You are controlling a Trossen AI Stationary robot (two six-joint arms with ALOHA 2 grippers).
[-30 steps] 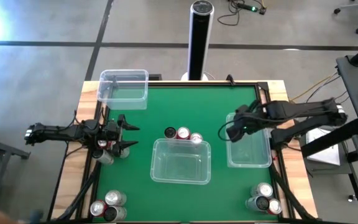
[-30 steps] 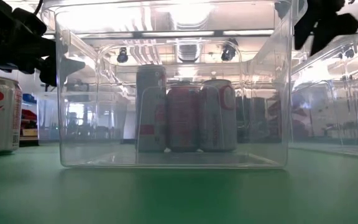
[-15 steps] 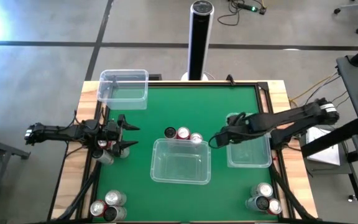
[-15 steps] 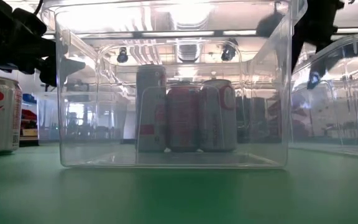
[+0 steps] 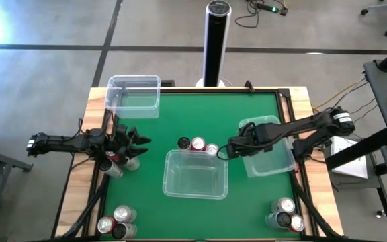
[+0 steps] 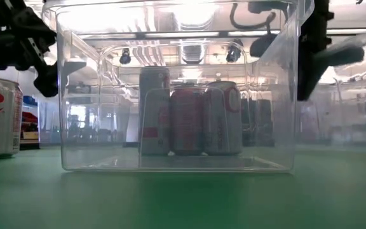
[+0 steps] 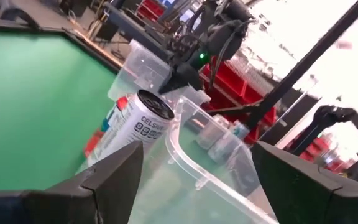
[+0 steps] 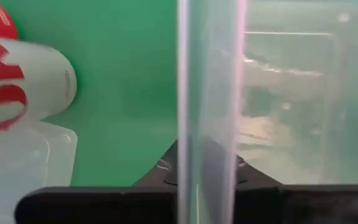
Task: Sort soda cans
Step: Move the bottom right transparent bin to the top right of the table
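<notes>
Fingers of the right gripper [image 5: 228, 150] pinch the wall of the right tub [image 5: 274, 161]; in the right wrist view the clear wall [image 8: 207, 93] runs straight up between them. The hold is on the tub edge nearest the table centre, which gives the arm a handle for dragging or turning the tub. The tub sits skewed to the table edge, consistent with being steered.

Three cans [image 5: 198, 144] stand just beside these fingers, on the side away from the held tub; the wrist view shows a red-and-white can [image 8: 17, 81] close by. Judgement: the tub is being turned roughly in place, not brought towards them. The centre tub [image 5: 195, 175] lies near the fingers, with nothing in it.

Fingers of the left gripper [image 5: 137, 149] are spread wide with nothing between them. A small can group [image 5: 113, 165] stands just behind and beneath them, so the spread stance suits a descent over one can.

Two further groups, the near-left cans [image 5: 116, 222] and the near-right cans [image 5: 284, 215], stand well apart from both sets of fingers. The far tub [image 5: 134, 94] holds nothing. No can lies in any tub, so sorting is at an early stage.

Caution: the thin wall may flex or slip out of the pinch
</notes>
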